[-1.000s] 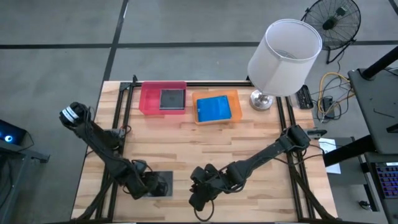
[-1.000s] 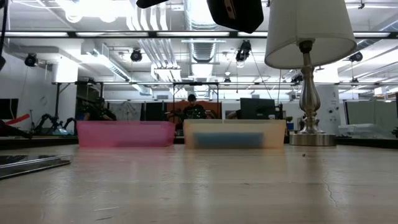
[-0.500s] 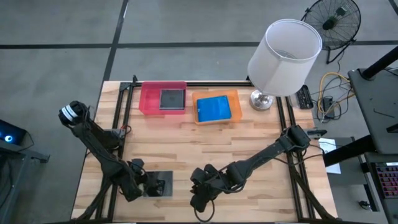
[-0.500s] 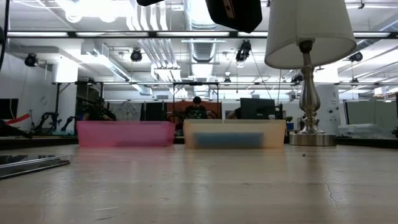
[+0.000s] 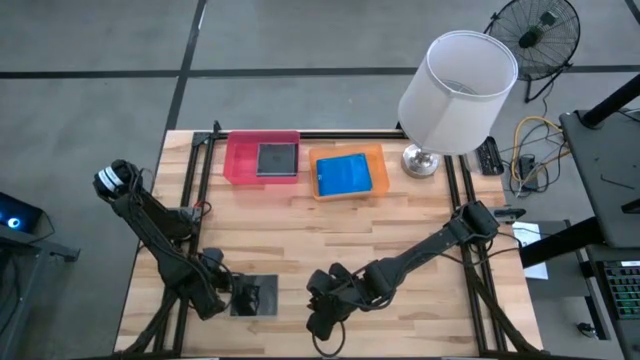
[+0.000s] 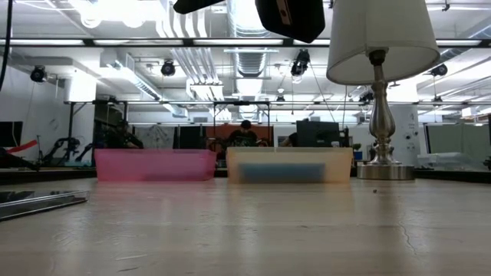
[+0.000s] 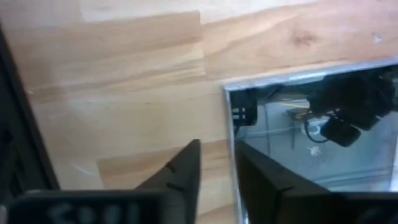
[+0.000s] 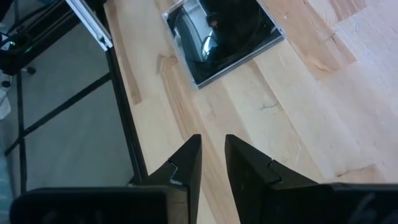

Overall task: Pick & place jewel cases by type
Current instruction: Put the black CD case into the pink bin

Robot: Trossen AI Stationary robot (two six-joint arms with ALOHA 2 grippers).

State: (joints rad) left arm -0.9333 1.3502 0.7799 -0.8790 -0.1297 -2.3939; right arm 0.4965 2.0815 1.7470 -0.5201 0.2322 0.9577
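Observation:
A dark glossy jewel case [image 5: 255, 297] lies flat on the wood near the table's front left; it also shows in the low view [image 6: 42, 201] and the right wrist view [image 8: 224, 37]. My left gripper [image 5: 222, 297] points down at the case's left edge, and its fingers [image 7: 217, 146] stand narrowly open astride that edge. My right gripper [image 5: 318, 322] hovers to the right of the case. Its fingers [image 8: 213, 140] have a narrow gap with only wood between them. Another dark case [image 5: 277, 159] lies in the pink tray [image 5: 238, 160]. A blue case [image 5: 343, 175] lies in the orange tray [image 5: 377, 160]. My left gripper comes from above at the dark case's left edge [image 7: 231, 124]. One finger [image 7: 267, 177] stands over the case and the other [image 7: 180, 168] over the bare wood beside it. A strip of wood shows between that finger and the edge. I cannot tell whether either finger touches the case.
A lamp with a white shade [image 5: 458, 90] and a metal base [image 5: 420, 160] stands at the back right. Black frame rails [image 5: 190, 200] run along the table's left and right sides. Bare wood [image 5: 330, 235] lies between the trays and the grippers.
My left gripper has gone a little toward the table's left edge, off the dark case's top and over to its left edge. More of the case's top shows now. The case lies where it was.

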